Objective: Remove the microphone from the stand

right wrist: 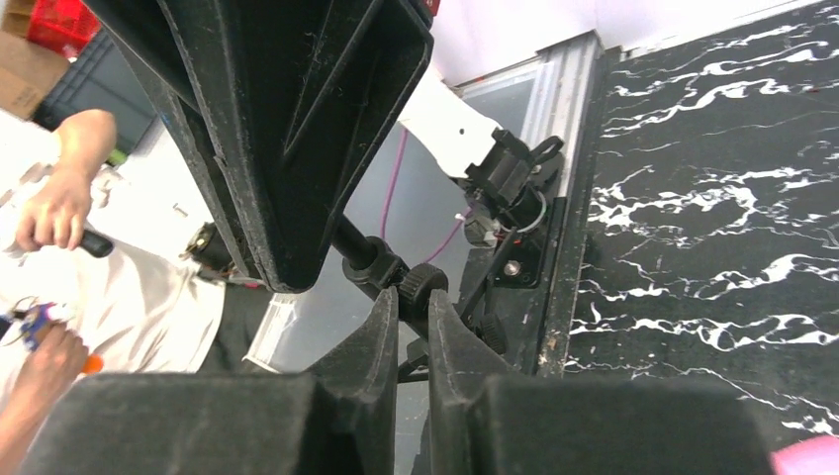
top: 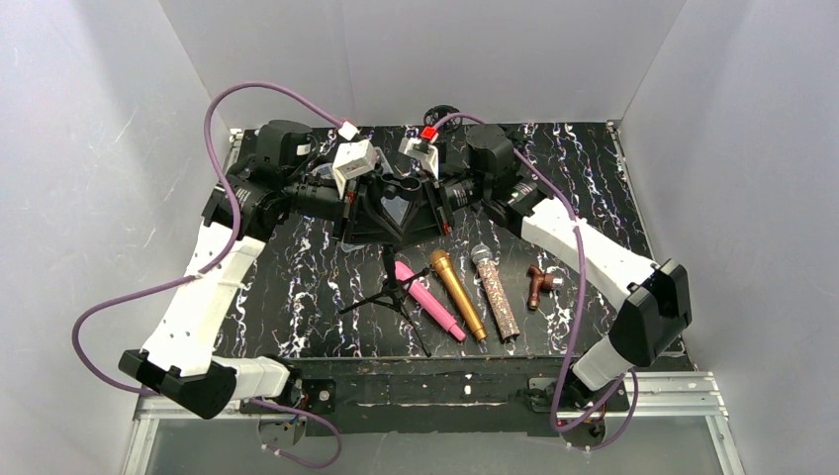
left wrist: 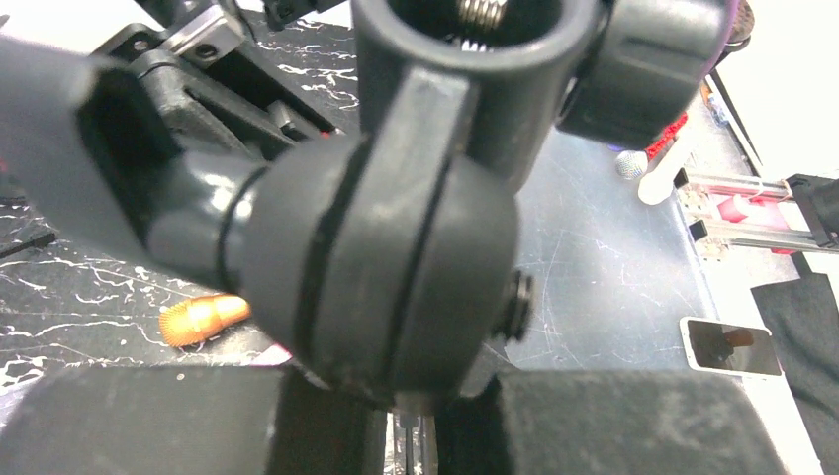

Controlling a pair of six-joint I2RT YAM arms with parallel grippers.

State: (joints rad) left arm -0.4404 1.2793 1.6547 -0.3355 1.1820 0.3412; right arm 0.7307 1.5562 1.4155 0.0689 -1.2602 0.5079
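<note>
Closest to the lens in the left wrist view are the two black padded fingers of the left gripper (left wrist: 416, 426). They are pressed together with only a slit between them, and they are clamped on the thin upper stem of the black tripod microphone stand (top: 391, 287). Just above the pads is the stand's round black swivel joint (left wrist: 381, 267), split by two seams. Over it is the black ring-shaped clip (left wrist: 465, 49), with a metal spring showing inside.

In the right wrist view the right gripper (right wrist: 408, 317) has its fingers drawn almost together. The stand's slim rod, with a knurled knob at the fingertips, runs into the narrow gap, so the gripper is closed on the stand.

From above, both arms reach inward and meet over the middle of the black, white-veined marble-patterned desk (top: 297, 287). There they hold the top of the stand from either side, while its three legs are spread in the air above the desk nearer the arm bases.

The microphones that show all lie on the desk to the right of the tripod:
- The pink plastic microphone (top: 431, 301) lies just below a leg.
- The gold metallic microphone (top: 458, 295) comes next.
- The silver-headed glitter microphone (top: 496, 293) lies farthest right of the three.

The pictures do not show which one belongs to the stand. A small copper-brown T-shaped piece (top: 540, 285) lies further right.
</note>
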